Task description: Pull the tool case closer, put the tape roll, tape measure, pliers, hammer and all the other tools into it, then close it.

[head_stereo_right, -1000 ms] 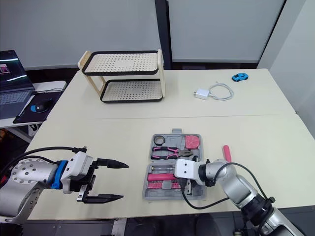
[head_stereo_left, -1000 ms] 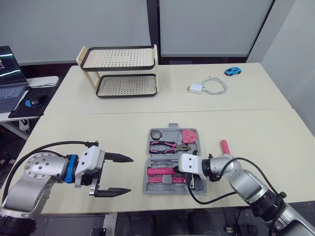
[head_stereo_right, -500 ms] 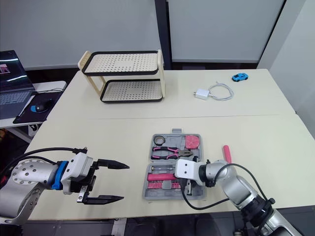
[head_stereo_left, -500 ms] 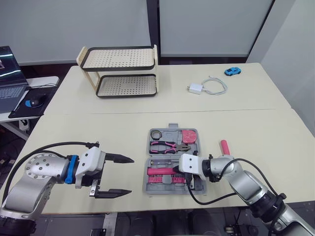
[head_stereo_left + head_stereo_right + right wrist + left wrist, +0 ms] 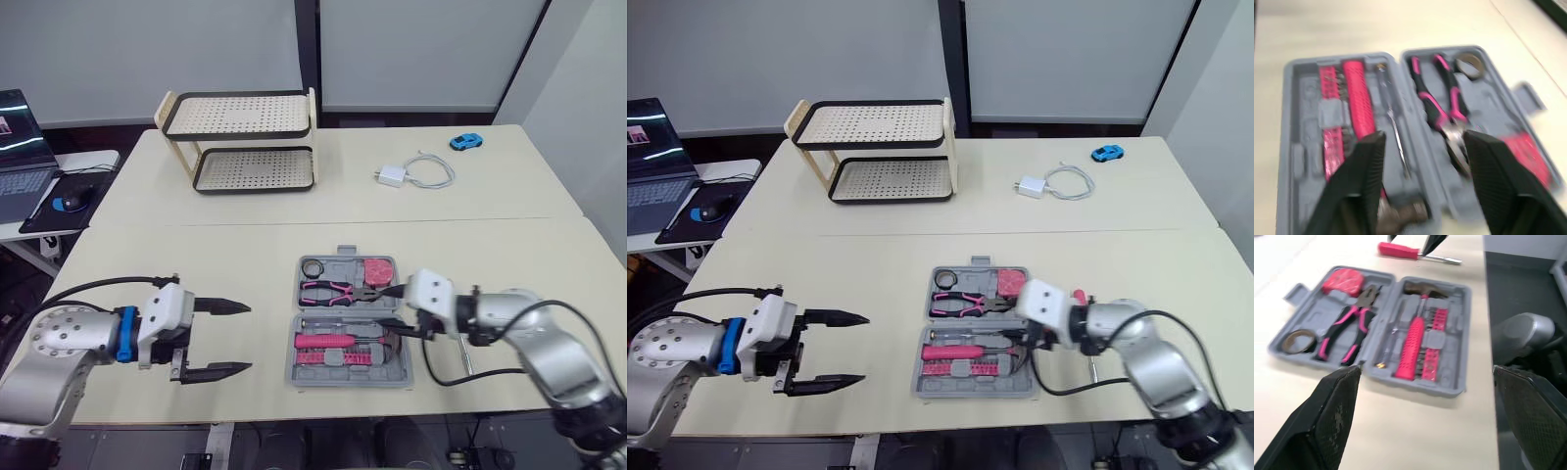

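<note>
I have the grey plastic tool case (image 5: 1317, 316) lying open and flat near the front edge of the pale beige surface (image 5: 196, 255), between the two arms and a little to the right of the middle. Its far half holds three things side by side: a dark ring-shaped tape roll (image 5: 312, 267) at the left end, pink-handled pliers (image 5: 333, 290) in the middle with the jaws pointing right, and a pink tape measure (image 5: 375, 269) at the right end. The near half holds a pink-gripped hammer (image 5: 1410, 345) laid lengthwise with its metal head at the right end, a thin metal driver (image 5: 1396, 328) just beside it on the hinge side, and a pink strip of driver bits (image 5: 1436, 335) on the other side.

A pink-handled screwdriver (image 5: 1396, 249) lies on the surface just outside the right end of the case, not in it.

My right end effector (image 5: 1422, 139) hangs over the right end of the case, fingers spread apart with nothing between them; through its wrist camera I look across both halves of the case. My left end effector (image 5: 247, 338) hovers over bare surface well to the left of the case, fingers wide apart and pointing towards it, gripping nothing.

Farther back stand a two-tier wooden rack (image 5: 245, 147) with black-rimmed perforated trays, a white charger with its coiled cable (image 5: 411, 174), and a small blue toy car (image 5: 464, 142).
</note>
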Action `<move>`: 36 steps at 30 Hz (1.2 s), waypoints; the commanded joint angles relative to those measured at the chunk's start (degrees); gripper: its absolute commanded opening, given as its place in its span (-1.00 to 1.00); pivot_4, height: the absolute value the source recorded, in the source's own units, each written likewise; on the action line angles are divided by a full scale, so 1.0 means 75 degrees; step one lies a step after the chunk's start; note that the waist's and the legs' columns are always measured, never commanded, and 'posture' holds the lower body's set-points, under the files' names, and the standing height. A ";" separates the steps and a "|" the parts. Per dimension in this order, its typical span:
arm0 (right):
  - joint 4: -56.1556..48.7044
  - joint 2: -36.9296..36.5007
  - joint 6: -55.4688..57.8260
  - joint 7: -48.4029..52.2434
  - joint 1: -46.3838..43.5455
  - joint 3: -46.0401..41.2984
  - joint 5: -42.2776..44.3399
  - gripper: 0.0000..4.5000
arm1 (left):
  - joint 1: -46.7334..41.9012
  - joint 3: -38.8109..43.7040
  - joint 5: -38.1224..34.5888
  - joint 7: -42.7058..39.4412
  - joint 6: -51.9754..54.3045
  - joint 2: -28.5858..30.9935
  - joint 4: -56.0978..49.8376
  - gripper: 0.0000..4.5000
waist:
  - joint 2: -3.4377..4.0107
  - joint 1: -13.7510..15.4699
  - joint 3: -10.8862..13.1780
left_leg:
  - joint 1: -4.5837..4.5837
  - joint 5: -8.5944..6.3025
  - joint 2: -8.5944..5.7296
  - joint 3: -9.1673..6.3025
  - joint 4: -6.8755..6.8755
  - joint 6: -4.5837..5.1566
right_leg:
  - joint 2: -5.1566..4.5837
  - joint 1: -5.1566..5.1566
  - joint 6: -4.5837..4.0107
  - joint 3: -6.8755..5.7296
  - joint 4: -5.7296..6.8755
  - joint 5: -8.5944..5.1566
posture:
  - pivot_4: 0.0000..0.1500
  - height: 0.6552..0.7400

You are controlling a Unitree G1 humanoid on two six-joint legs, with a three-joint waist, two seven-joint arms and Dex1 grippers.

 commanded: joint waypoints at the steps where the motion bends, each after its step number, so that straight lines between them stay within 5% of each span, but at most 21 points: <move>1: -0.0203 -0.0549 -0.0040 0.0251 0.0948 -0.1945 0.0598 0.84 | 0.0160 0.0684 0.0078 0.0126 -0.0144 0.0219 0.0314 1.00 | -0.0002 0.0017 0.0001 | -0.0001 0.0000 -0.0001 0.0000 -0.0002 0.0001 | 0.0000 0.0002 0.0000 -0.0001 -0.0001 0.0000 | 1.00 1.00; 2: -0.0074 -0.0749 -0.0224 0.0414 0.1297 -0.2451 0.0664 0.98 | 0.0174 0.0836 0.0109 0.0173 -0.0161 0.0256 0.0479 1.00 | -0.0003 0.0020 0.0002 | 0.0000 -0.0001 0.0000 0.0003 -0.0003 0.0001 | 0.0000 0.0004 0.0000 -0.0001 -0.0001 0.0000 | 1.00 1.00; 6: 0.0765 -0.1222 -0.0773 0.0956 0.2385 -0.4399 0.0861 0.98 | 0.0235 0.1484 0.0302 0.0247 -0.0362 0.0471 0.1538 1.00 | -0.0003 0.0001 0.0002 | 0.0006 -0.0001 0.0003 0.0011 -0.0002 0.0002 | 0.0002 0.0009 0.0000 0.0001 0.0004 0.0000 | 1.00 1.00; 11: 0.2268 -0.1332 -0.1700 0.0797 0.2828 -0.5426 0.0624 0.98 | 0.0249 0.1928 0.0515 0.0485 -0.0561 0.0502 0.2807 1.00 | -0.0003 -0.0049 0.0002 | 0.0022 -0.0001 0.0009 0.0021 -0.0004 0.0003 | 0.0005 0.0024 0.0001 0.0004 0.0005 0.0000 | 1.00 1.00; 22: 0.4065 -0.1242 -0.2552 -0.0335 0.2949 -0.5633 0.0163 0.98 | 0.0399 0.2128 0.0757 0.0454 -0.1263 0.0632 0.3839 1.00 | -0.0002 -0.0036 0.0002 | 0.0022 -0.0001 0.0005 0.0027 -0.0006 0.0003 | -0.0001 0.0020 0.0000 0.0013 0.0005 0.0000 | 1.00 1.00; 36: 0.2067 -0.0635 -0.1373 -0.0648 0.3552 -0.5242 0.0511 0.98 | -0.0812 0.1076 0.0269 0.0696 -0.0203 0.0308 0.1927 1.00 | -0.0001 -0.0004 0.0001 | 0.0018 -0.0001 0.0003 0.0023 -0.0001 0.0002 | -0.0002 0.0023 0.0001 0.0013 0.0008 0.0000 | 1.00 1.00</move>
